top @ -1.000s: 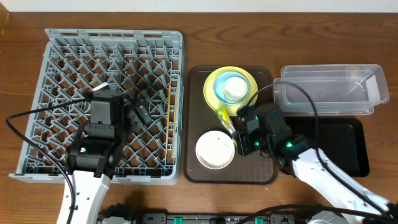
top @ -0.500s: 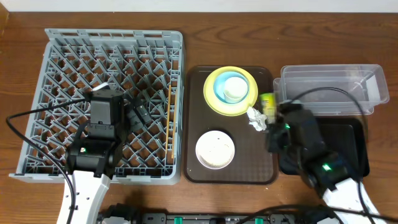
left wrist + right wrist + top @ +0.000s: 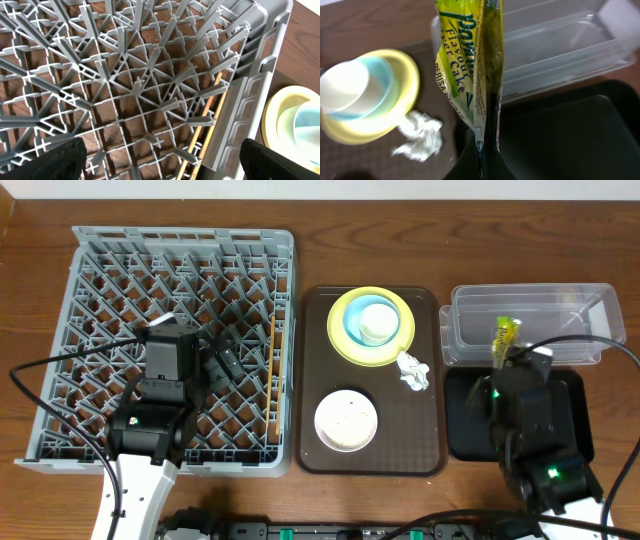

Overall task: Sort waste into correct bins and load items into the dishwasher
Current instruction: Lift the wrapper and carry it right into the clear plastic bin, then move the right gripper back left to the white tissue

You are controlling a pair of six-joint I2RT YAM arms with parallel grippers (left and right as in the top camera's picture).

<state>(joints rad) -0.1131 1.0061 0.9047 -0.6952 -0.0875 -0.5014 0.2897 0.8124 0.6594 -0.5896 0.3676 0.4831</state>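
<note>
While the left claw [image 3: 160, 161] gapes wide, the right claw [image 3: 487, 156] pinches the snack wrapper [image 3: 469, 75].

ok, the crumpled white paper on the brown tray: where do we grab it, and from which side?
Pinch the raised, crumpled middle of the paper scrap, coming straight down from above. It lies loose and low on the brown tray, so a side approach would likely just push it. Its upper-left end sits close to the yellow plate, so probably close across its short width, clear of that rim.
</note>
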